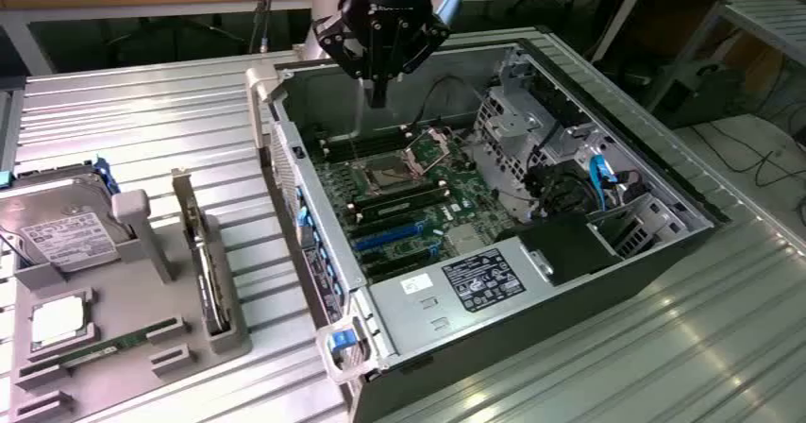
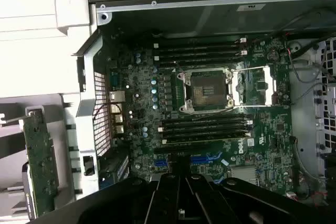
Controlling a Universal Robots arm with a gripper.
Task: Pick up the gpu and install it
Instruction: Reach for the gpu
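The gpu [image 1: 206,264] stands on its edge in a slot of the grey holder [image 1: 151,244] at the exterior view's left, beside the open computer case [image 1: 504,347]. In the wrist view the gpu [image 2: 39,163] appears as a green board with its broad face showing outside the case's rear wall. My gripper [image 1: 376,94] hangs over the far end of the case, above the motherboard [image 1: 416,206], well apart from the gpu. Its fingers [image 2: 167,195] point down, pressed together, with nothing between them.
The holder also carries a hard drive [image 1: 63,229], a CPU [image 1: 57,319] and a green RAM stick [image 1: 120,347]. Inside the case are an open CPU socket [image 2: 207,87], blue expansion slots [image 1: 384,239], a drive cage [image 1: 529,130] and cables [image 1: 598,182].
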